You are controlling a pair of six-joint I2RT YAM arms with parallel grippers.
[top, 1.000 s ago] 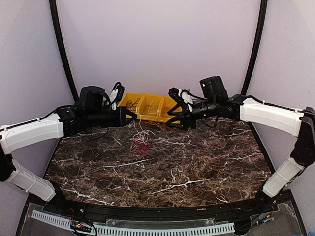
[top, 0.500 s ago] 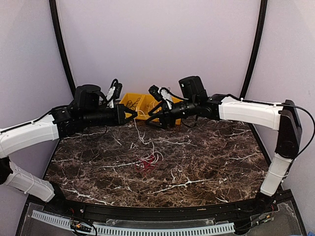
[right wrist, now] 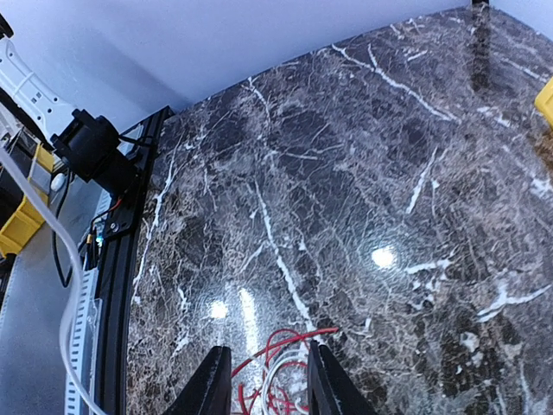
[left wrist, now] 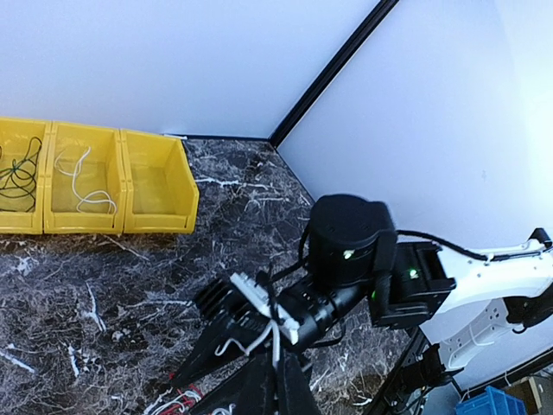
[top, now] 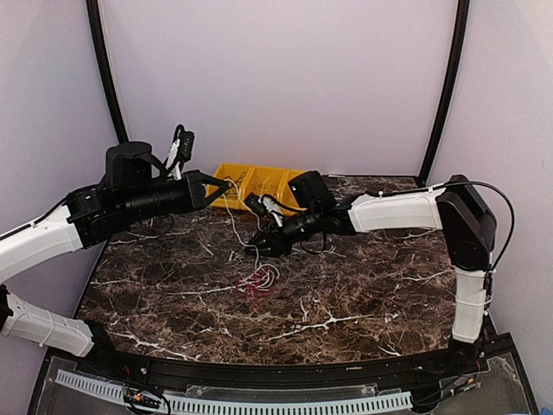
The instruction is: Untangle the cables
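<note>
Nearest you, the cable heap (top: pixel 257 282) of red and white loops lies in the middle of the table (top: pixel 363 294). It looks thin, light and floppy, so one strand will drag the others if you pull fast. Your right gripper (right wrist: pixel 268 359) is partly open just over the heap, so I would grab one red loop down low. Farther back on the left, your left gripper (left wrist: pixel 278 380) pinches the white cable (right wrist: pixel 52 222) up high, near the yellow bins (top: pixel 259 183).

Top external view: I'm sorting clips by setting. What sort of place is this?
Probably a lab robot workcell: plain lilac enclosure walls, a dark marble-patterned tabletop and a row of yellow plastic bins at its far edge.
</note>
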